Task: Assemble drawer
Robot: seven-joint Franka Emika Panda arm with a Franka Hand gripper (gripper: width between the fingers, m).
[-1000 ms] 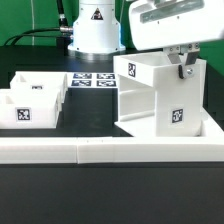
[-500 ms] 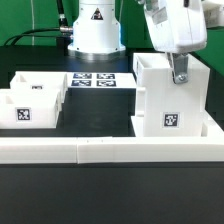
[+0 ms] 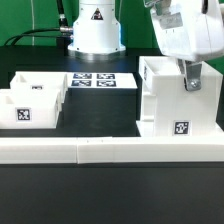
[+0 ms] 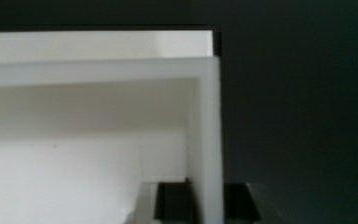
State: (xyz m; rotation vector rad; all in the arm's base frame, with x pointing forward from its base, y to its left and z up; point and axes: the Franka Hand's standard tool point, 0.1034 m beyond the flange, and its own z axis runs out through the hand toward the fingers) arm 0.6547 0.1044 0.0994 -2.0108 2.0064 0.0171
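Observation:
The drawer casing (image 3: 178,105), a tall white box with a square tag on its front, stands at the exterior view's right, against the corner of the border wall. My gripper (image 3: 190,80) reaches down over its top front edge and is shut on the casing's thin wall. In the wrist view that wall (image 4: 206,120) runs straight between the two dark fingers (image 4: 172,205), with my gripper (image 4: 206,205) clamped on it. Two shallow white trays (image 3: 40,88) (image 3: 20,112), each with a tag, lie at the exterior view's left.
A long low white border wall (image 3: 100,150) runs along the front and turns back at the right. The marker board (image 3: 97,80) lies flat behind the middle, in front of the robot base (image 3: 92,30). Black table (image 3: 100,110) lies between trays and casing.
The casing has slid toward the exterior view's right and turned square to the border wall, carried by my gripper, which moved right and lower with it. The trays have not moved.

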